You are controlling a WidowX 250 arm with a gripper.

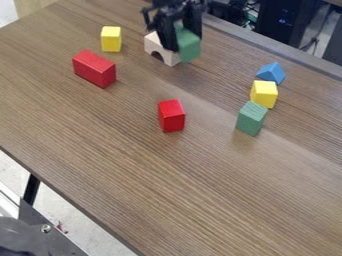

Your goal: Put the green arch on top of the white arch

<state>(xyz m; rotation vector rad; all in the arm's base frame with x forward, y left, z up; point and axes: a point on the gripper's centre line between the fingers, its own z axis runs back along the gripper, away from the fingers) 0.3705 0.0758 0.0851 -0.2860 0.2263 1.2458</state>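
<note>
Between the jaws of the gripper [182, 42], clamped on it, the green arch [190, 49] is beside the white arch [156, 46].

Can see 1 white arch [152, 44], upright on the brown table [214, 165] near its far edge, with its hollow downward. Right beside it, can see 1 green arch [190, 48], partly hidden.

bench [200, 190]: looked like wood, streaked with fine grain, smooth, faintly glossy
white arch [153, 43]: looked like pale wood, smooth, matt
green arch [189, 47]: looked painted, smooth, matt
red blocks [172, 116]: looked painted, smooth, softly satiny
yellow blocks [111, 39]: looked painted, smooth
hand [182, 42]: looked like plastic, largely matt
screw [46, 228]: looked like bare metal, shiny
</note>
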